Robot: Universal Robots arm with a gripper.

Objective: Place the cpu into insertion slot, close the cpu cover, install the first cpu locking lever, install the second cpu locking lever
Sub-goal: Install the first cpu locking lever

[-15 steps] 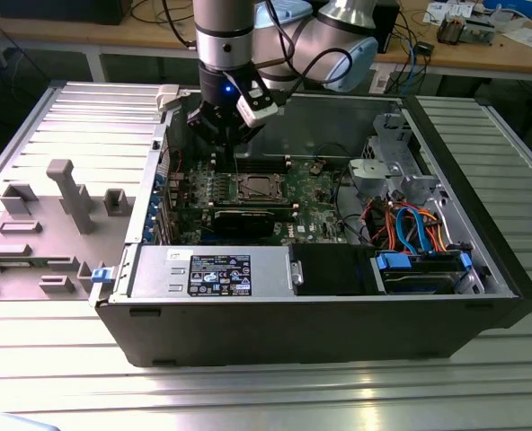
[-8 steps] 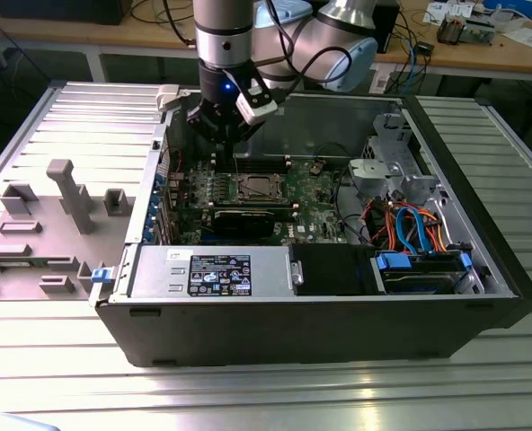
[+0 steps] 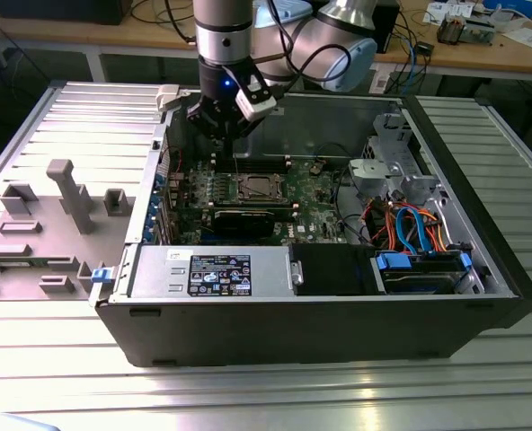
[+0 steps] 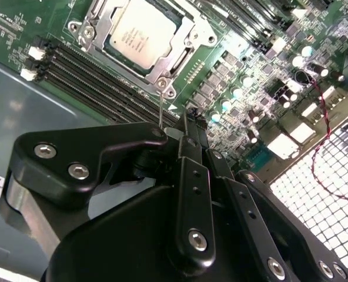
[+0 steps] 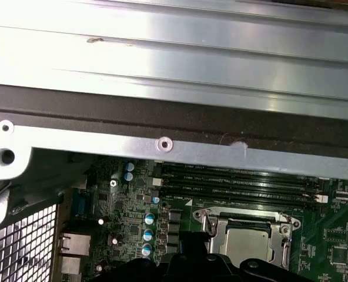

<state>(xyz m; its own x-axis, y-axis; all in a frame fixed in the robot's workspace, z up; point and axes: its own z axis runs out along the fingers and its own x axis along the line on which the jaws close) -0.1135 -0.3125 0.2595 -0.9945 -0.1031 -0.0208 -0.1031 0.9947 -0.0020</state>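
The cpu (image 4: 140,32) lies flat in the insertion slot (image 3: 252,189) on the green motherboard, its grey top showing through the window of the cpu cover (image 4: 96,36), which lies down over it. A thin metal lever (image 4: 160,108) stands up from the socket's near corner. My gripper (image 4: 188,117) hovers above the board just off that corner, close to the lever but apart from it. Its black fingers are shut together with nothing seen between them. In the exterior view the gripper (image 3: 223,126) hangs over the far side of the open case. The first wrist view shows the cpu (image 5: 247,244) under its cover.
Long black memory slots (image 4: 91,76) run beside the socket. The case's metal wall (image 5: 162,144) stands close behind the gripper. A power supply (image 3: 217,272), drive bays (image 3: 423,269) and cables (image 3: 410,224) fill the near and right parts of the case. A grey fixture (image 3: 68,193) stands at the exterior view's left.
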